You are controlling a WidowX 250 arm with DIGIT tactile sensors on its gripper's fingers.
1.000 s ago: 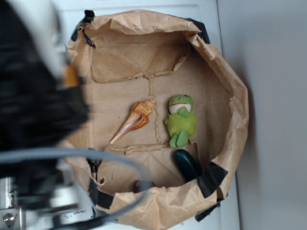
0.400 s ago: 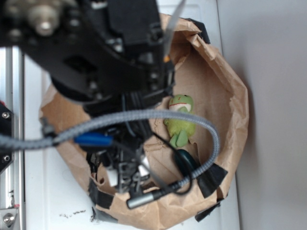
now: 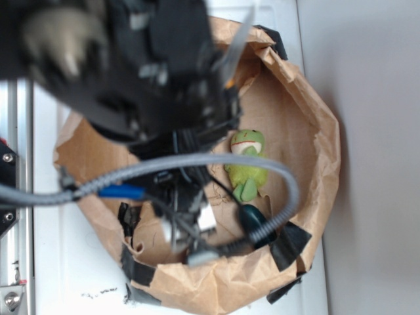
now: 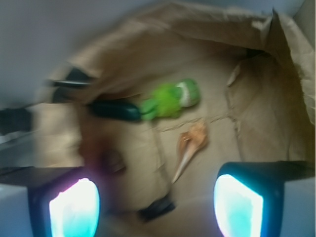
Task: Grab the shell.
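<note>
1. Tool point(image 4: 157, 202) is open: wrist view shows both pads point(image 4: 74, 207) wide apart at the bottom of frame w/ nothing between them.
2. Shell point(image 4: 190, 148) lies on the paper floor ahead of the tool, roughly centred between the pads, slightly toward the right one; pale tip points back toward the tool, wider ridged end away. Not touched.
3. Progress: approach only. Tool is over the bag point(image 3: 315, 131), no contact, no grasp; descent, closing and lift all left, I'd judge.
4. Neighbours: frog point(image 4: 170, 101) sits beyond the shell and a bit left, near but apart; dark oval point(image 4: 114, 110) further left, touching the frog's feet end. Small dark thing point(image 4: 157, 209) lies close under the tool, left of the shell tip; can't tell what it is.
5. Room: bag walls rise on all sides; right wall is nearest the right pad. Floor beside the shell is bare, so there's room for both pads. In ext. view the arm hides the shell.
</note>
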